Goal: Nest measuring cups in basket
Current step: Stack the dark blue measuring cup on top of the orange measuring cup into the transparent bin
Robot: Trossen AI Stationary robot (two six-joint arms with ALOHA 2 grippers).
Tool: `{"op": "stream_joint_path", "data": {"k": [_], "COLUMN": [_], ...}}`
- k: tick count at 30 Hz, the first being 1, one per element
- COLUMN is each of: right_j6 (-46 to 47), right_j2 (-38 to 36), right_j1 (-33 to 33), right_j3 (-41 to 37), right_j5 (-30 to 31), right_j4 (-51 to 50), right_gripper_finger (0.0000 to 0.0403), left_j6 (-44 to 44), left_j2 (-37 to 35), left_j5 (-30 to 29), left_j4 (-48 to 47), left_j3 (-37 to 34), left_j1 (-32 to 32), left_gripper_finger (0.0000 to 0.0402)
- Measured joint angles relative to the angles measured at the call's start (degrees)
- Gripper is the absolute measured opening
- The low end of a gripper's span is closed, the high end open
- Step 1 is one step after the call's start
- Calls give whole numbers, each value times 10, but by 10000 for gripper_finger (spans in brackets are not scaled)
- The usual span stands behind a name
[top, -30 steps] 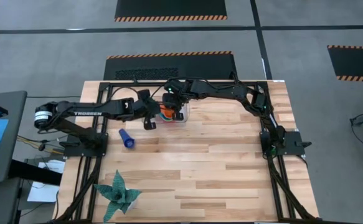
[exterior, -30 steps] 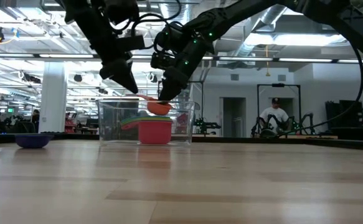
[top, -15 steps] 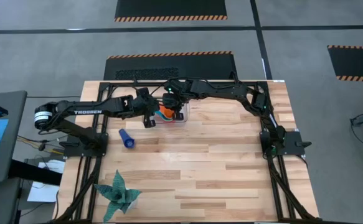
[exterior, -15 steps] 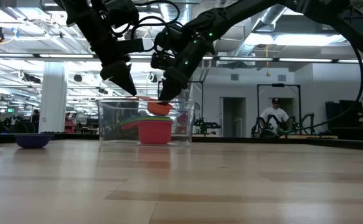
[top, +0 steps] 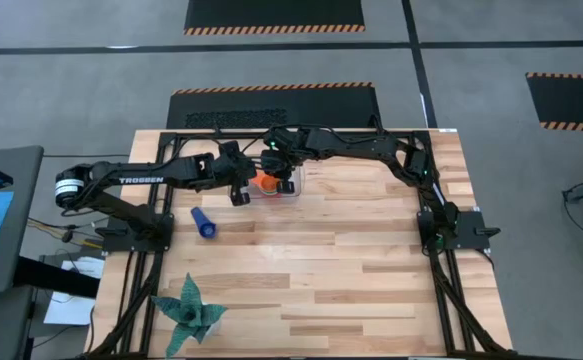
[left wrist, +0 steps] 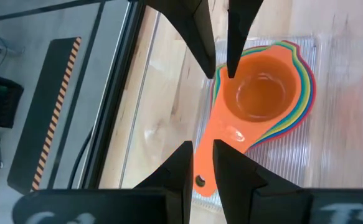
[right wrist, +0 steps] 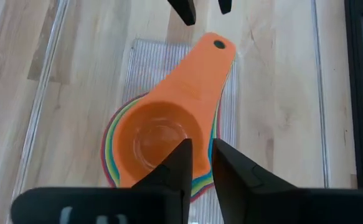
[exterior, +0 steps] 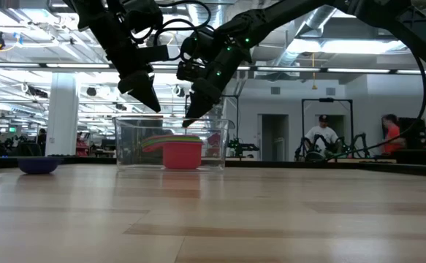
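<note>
Both sets of jaws look nearly closed from where I sit, a thin gap between the fingers on each, nothing pinched. My left gripper (top: 239,190) hangs just above the basket's (top: 293,188) left end; in the low view its tip (exterior: 150,98) points down over the clear wall (exterior: 128,142). My right gripper (top: 276,172) hangs over the basket from the far side, its tip (exterior: 191,117) just below the rim, apart from the cups.

Orange cup (left wrist: 259,93) sits on top of the nested stack inside the basket, free of both grippers. Its handle (right wrist: 207,68) lies flat and points toward the left gripper. Rims of the yellow, green, blue and red cups (left wrist: 302,81) peek out in rings under it. In the low view I see the red cup (exterior: 181,155) standing on the basket floor with green and yellow edges above it.

Blue cup (top: 204,222) lies alone on the table (top: 351,270), near the left arm, well apart from the basket. Teal paper plant (top: 189,310) sits at the near left corner.
</note>
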Motion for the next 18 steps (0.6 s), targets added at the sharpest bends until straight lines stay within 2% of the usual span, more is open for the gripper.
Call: {"op": "stream_joint_path", "data": {"k": [7,11,15,18], "right_j6": [15,29,73,168], "right_j2": [-11,-29,-55,-83], "right_j1": [0,2,0,-2], "right_j3": [2,25,44,49], "right_j5": [42,53,87,121], "right_j4": [-4,-55,-147,-212], "right_gripper_finger": [88,87,87,87], "left_j6": [-17,-56,-87,-100], "left_j2": [-2,-20,-53,-85], "left_j5": [0,-1,-1,-2], "left_j4": [-1,-7,-60,-144], "left_j3": [0,4,26,39], "left_j1": [0,-9,-31,-51], "left_gripper_finger": [51,51,51,51]}}
